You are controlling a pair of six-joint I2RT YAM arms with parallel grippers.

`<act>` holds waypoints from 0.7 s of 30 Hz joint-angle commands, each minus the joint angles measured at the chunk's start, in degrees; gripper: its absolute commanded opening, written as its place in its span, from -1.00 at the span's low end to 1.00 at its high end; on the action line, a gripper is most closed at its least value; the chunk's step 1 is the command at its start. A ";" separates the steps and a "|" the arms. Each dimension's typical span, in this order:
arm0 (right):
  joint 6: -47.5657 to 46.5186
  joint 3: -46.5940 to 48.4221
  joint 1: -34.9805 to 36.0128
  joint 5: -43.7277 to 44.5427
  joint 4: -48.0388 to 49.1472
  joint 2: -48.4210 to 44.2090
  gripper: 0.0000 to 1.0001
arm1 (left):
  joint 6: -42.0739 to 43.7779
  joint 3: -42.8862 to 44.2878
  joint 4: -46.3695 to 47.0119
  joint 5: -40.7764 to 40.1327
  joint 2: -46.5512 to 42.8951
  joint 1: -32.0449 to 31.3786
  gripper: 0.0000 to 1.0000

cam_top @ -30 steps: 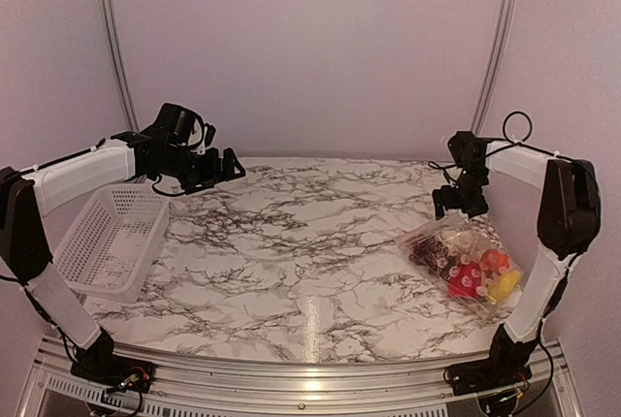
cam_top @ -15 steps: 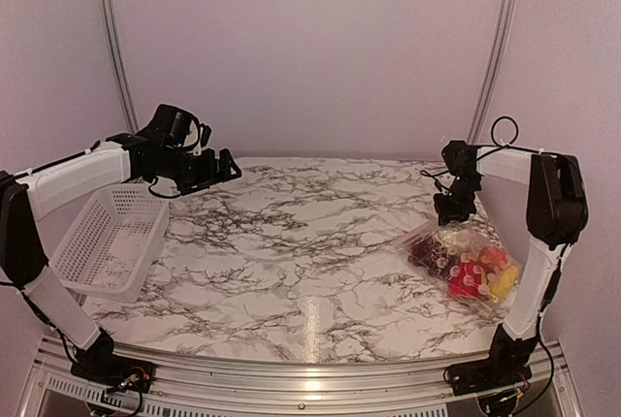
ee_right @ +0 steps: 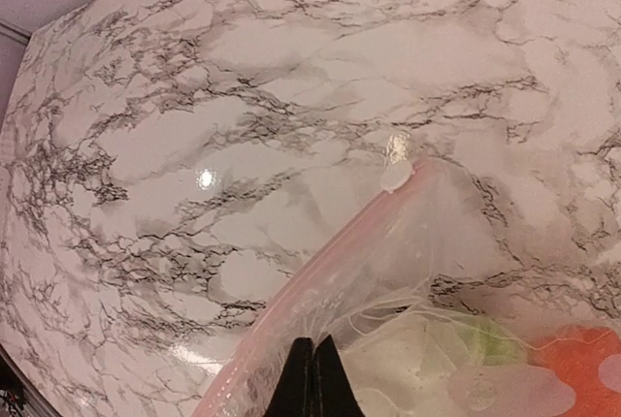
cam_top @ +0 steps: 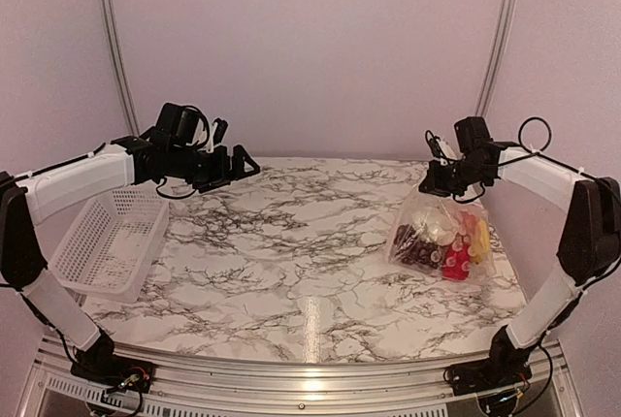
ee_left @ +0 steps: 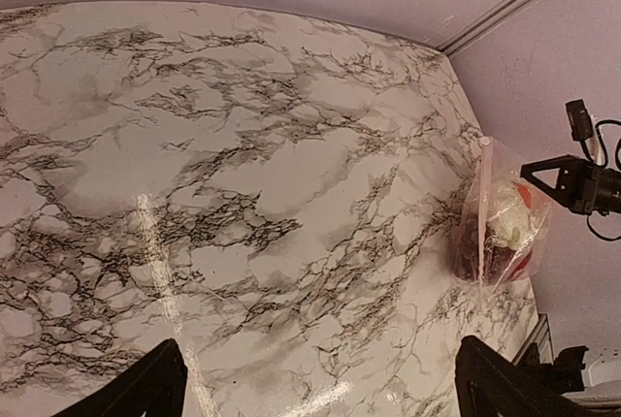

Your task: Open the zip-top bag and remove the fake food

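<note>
The clear zip-top bag (cam_top: 439, 231) hangs tilted over the right side of the marble table, its lower end resting on the top. My right gripper (cam_top: 428, 184) is shut on the plastic just below the pink zip strip (ee_right: 335, 242). In the right wrist view the closed black fingertips (ee_right: 312, 351) pinch the bag (ee_right: 456, 233). Fake food (cam_top: 444, 248) fills the bag: white cauliflower (ee_right: 427, 364), an orange-red piece (ee_right: 582, 359) and dark grapes. My left gripper (cam_top: 241, 165) is open in the air at the back left, far from the bag (ee_left: 500, 233).
A white lattice basket (cam_top: 105, 242) sits at the left edge of the marble table (cam_top: 301, 242), below the left arm. Pale walls close in behind and on the right. In the left wrist view the right gripper (ee_left: 558, 182) shows above the bag.
The right gripper shut on the bag's upper edge, then rose and swung left, pulling the bag up and leftward. The left arm moved slightly to the right, still open.
</note>
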 commanded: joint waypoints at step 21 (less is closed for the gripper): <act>18.61 -0.84 17.57 -9.32 29.90 -3.08 -1.00 | -16.19 6.96 32.85 16.96 20.46 -13.54 0.65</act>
